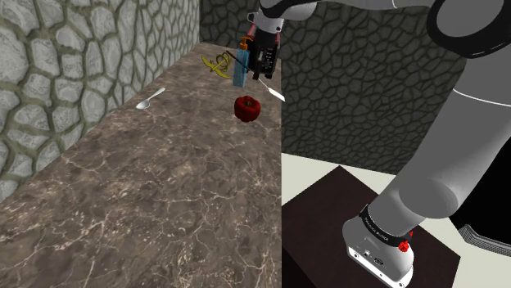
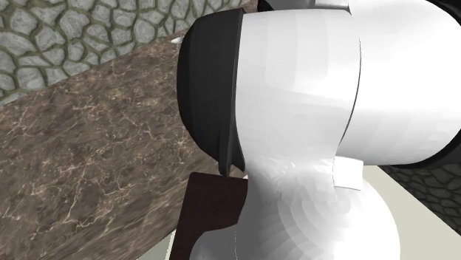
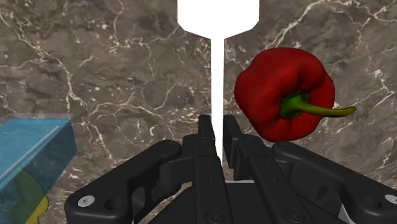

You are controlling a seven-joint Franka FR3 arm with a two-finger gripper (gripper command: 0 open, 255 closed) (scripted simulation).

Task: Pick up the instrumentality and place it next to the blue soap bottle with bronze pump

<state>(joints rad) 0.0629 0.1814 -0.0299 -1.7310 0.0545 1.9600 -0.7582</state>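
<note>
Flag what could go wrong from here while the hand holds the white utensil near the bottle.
1. The hand pinches the white utensil by its thin handle only; the wide head might swing or slip.
2. The red pepper lies close by, near the counter edge; lowering could knock it off.
3. The blue bottle stands right beside the hand; a sideways move may tip it.

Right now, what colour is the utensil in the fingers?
Plain white. The utensil shows best in the wrist view.

Red pepper [image 3: 280, 95], white utensil [image 3: 218, 22] — brown, white-veined marbled counter [image 1: 164, 204].
</note>
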